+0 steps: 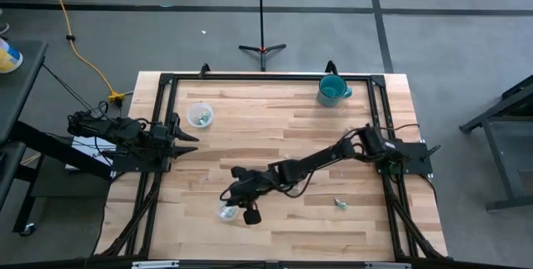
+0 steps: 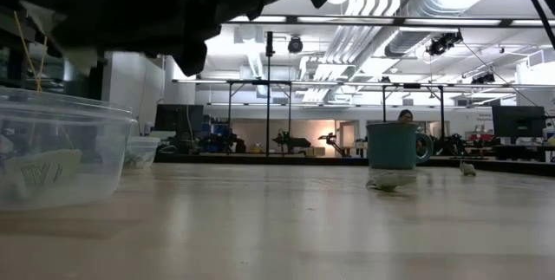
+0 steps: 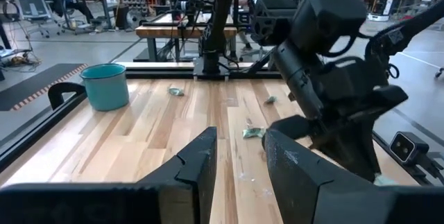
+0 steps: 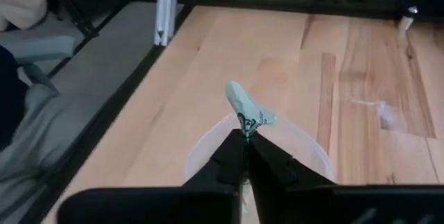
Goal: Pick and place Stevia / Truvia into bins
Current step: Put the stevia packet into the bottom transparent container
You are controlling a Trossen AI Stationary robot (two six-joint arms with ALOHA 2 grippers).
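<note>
My right gripper [image 4: 246, 139] is shut on a pale green and white sachet [image 4: 244, 106]. It hovers over a clear cup [image 4: 313, 149] near the table's near left part [image 1: 226, 213]; in the low view this cup [image 2: 52, 154] has a sachet inside. A second clear cup [image 1: 200, 115] with sachets stands at the far left. Loose sachets lie on the table [image 1: 340, 204], [image 3: 253, 133], [image 3: 175, 91]. My left gripper [image 1: 186, 139] waits open and empty at the left edge. My right gripper pinches one end of the sachet [image 4: 248, 125] between its two fingertips. The rest of the sachet sticks out beyond the fingertips, lifted clear above the cup's opening. The fingers slant down from the table's right side.
A teal mug [image 1: 333, 92] stands at the far right of the table. The black frame rail [image 1: 266, 77] runs round the table's edges. The right arm [image 1: 316, 162] stretches across the table's middle. Bare wood lies between the two cups.
</note>
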